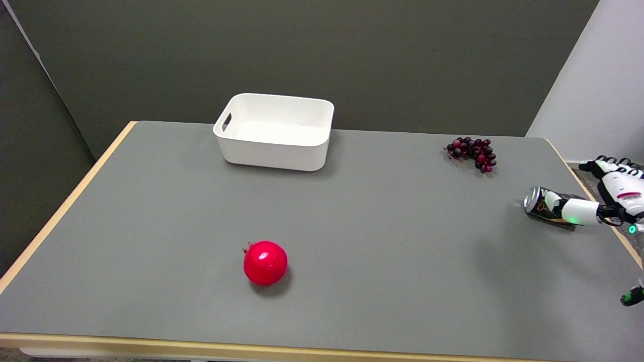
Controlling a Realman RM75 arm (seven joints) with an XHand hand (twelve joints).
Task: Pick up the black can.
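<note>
Head view: the black can lies on its side near the desk's right edge, about midway along that edge, with its silver top rim facing the desk's middle. It is a smooth metal cylinder, glossy black with gold print too small to read. The right hand reaches in over the right edge, hard white shells over black parts, a green light at its lower side. One finger lies over the can. The other fingers are spread behind, well off the can toward the far side. The can's far side is hidden, so I cannot tell whether the hand grasps the can or only rests against it. The can casts a shadow on the desk directly beneath.

The desk has a matte grey top, slightly grainy, with a pale wood rim. A white plastic bin, rectangular with rounded corners and a handle slot in its left wall, stands near the far edge, left of centre. A bunch of dark red and purple grapes lies near the far right corner. A shiny red pomegranate, round with a small crown, sits toward the near edge, left of centre.

Behind the desk are dull olive-grey panels; a paler grey wall stands at the right.
</note>
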